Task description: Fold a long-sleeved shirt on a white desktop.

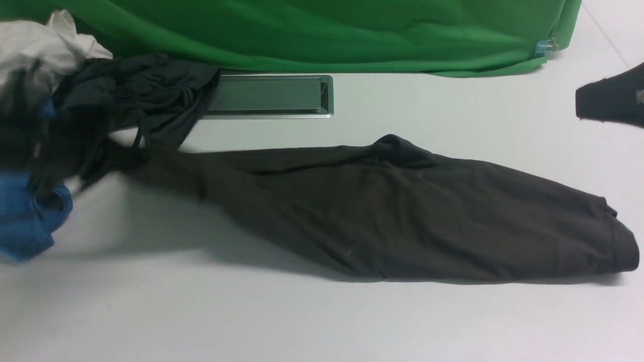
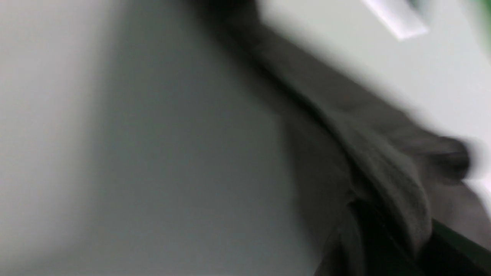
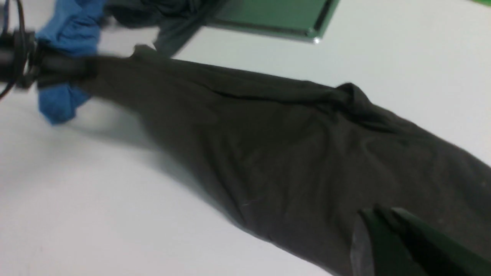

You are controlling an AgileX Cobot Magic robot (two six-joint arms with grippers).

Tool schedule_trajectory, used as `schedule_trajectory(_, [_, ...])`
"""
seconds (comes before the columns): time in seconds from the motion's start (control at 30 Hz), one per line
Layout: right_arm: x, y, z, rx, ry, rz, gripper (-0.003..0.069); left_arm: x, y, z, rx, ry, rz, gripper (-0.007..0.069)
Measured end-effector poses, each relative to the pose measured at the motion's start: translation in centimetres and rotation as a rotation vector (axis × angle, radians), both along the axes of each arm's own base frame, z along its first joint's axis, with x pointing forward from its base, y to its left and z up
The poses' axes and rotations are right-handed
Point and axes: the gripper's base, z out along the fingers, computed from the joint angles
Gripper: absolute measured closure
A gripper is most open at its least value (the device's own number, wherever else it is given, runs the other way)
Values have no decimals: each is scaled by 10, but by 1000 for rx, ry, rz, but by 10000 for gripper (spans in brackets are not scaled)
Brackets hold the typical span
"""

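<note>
The front view alone takes in the whole shirt (image 1: 402, 216). It lies on the bench (image 1: 322, 322) on the near side of the hatch (image 1: 271, 95), stretched in a long band from left of the hatch's left end to far past its right end. Its folded right edge stops just short of the frame. The left hand does not read there, only a dark smear where the shirt's thin left end lifts off the bench.

The right wrist view fills that in: the left hand (image 3: 82, 68) pinches the thin end with the cloth taut from it, crossing in front of a blue garment (image 3: 73, 30). The left wrist view is badly blurred, giving bunched brown cloth running to a dark finger (image 2: 456, 260) and little more. The right hand (image 3: 379, 211) shows in its own view, fingers pressed together over the shirt's wide part. No cloth is caught between them.

A charcoal garment (image 1: 146, 95) overlaps the hatch's left end, with a white garment (image 1: 45, 45) beyond it; the pile below them is smeared. A dark shape (image 1: 614, 98) well right of the hatch is cut off by the frame — it is the right hand. A green cloth (image 1: 302, 30) lies behind the hatch.

A strip of bare bench runs between hatch and shirt, and a broader one lies nearer than the shirt.
</note>
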Motion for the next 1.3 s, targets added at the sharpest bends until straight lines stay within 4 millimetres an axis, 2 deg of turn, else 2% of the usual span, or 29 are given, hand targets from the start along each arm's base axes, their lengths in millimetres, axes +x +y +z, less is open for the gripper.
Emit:
schedule_trajectory(0.03, [-1, 0, 1, 1, -4, 0, 639, 2, -7, 3, 1, -10, -18, 582])
schedule_trajectory(0.07, [-5, -1, 9, 7, -33, 1, 638, 11, -35, 21, 7, -76, -92, 582])
schedule_trajectory(0.13, [-14, -2, 21, 17, -84, 1, 636, 20, -87, 43, 12, -170, -215, 582])
schedule_trajectory(0.17, [-14, -2, 22, 17, -86, 1, 636, 21, -87, 45, 12, -176, -215, 582])
schedule_trajectory(0.23, [-32, -4, 40, 40, -159, -4, 631, 23, -179, 62, -5, -284, -399, 582])
schedule_trajectory(0.27, [-36, -5, 44, 46, -177, -6, 629, 24, -198, 67, -12, -313, -431, 582])
schedule_trajectory(0.3, [-37, -5, 44, 48, -179, -6, 629, 23, -211, 64, -14, -313, -452, 582])
schedule_trajectory(0.33, [-44, -5, 48, 55, -197, -2, 626, 21, -250, 66, -29, -356, -507, 582])
schedule_trajectory(0.4, [-58, -4, 53, 58, -217, 31, 620, 14, -327, 45, -40, -388, -592, 582])
schedule_trajectory(0.43, [-62, -3, 54, 59, -221, 46, 617, 10, -351, 35, -43, -399, -611, 582])
schedule_trajectory(0.47, [-64, -3, 54, 59, -221, 51, 616, 10, -357, 36, -48, -411, -615, 582])
schedule_trajectory(0.5, [-71, -1, 55, 59, -226, 81, 613, 2, -396, 10, -43, -412, -644, 578])
schedule_trajectory(0.57, [-80, 2, 57, 54, -240, 130, 608, -10, -445, -29, -29, -414, -693, 566])
schedule_trajectory(0.6, [-84, 3, 57, 48, -248, 146, 605, -17, -464, -48, -26, -401, -724, 555])
schedule_trajectory(0.63, [-86, 4, 57, 38, -253, 164, 602, -22, -475, -55, -35, -392, -742, 543])
schedule_trajectory(0.67, [-89, 4, 57, 27, -262, 177, 597, -28, -489, -79, -38, -348, -770, 516])
schedule_trajectory(0.73, [-91, 5, 55, 6, -264, 198, 592, -33, -501, -95, -59, -297, -795, 449])
schedule_trajectory(0.77, [-92, 5, 54, 4, -264, 200, 591, -33, -502, -96, -60, -296, -799, 449])
schedule_trajectory(0.83, [-93, 5, 50, -16, -247, 218, 585, -33, -505, -96, -56, -291, -830, 335])
schedule_trajectory(0.87, [-93, 6, 49, -21, -242, 223, 584, -31, -504, -91, -48, -303, -844, 279])
schedule_trajectory(1.0, [-92, 5, 50, -21, -258, 214, 577, -27, -490, -47, 24, -395, -928, 29])
schedule_trajectory(1.03, [-92, 5, 50, -21, -258, 214, 577, -26, -489, -48, 32, -395, -933, 20])
schedule_trajectory(1.07, [-91, 5, 53, -9, -284, 200, 575, -21, -476, -26, 81, -430, -964, -29])
schedule_trajectory(1.13, [-91, 5, 56, 0, -309, 190, 571, -12, -455, -2, 138, -449, -984, -52])
schedule_trajectory(1.17, [-91, 4, 60, 5, -328, 185, 565, -4, -439, 12, 188, -440, -979, -61])
schedule_trajectory(1.2, [-91, 4, 61, 5, -330, 184, 564, -3, -435, 17, 195, -433, -982, -62])
schedule_trajectory(1.27, [-91, 2, 65, -8, -361, 169, 539, 21, -390, 36, 298, -340, -911, -68])
schedule_trajectory(1.3, [-91, 1, 65, -15, -364, 166, 536, 24, -382, 38, 314, -319, -897, -68])
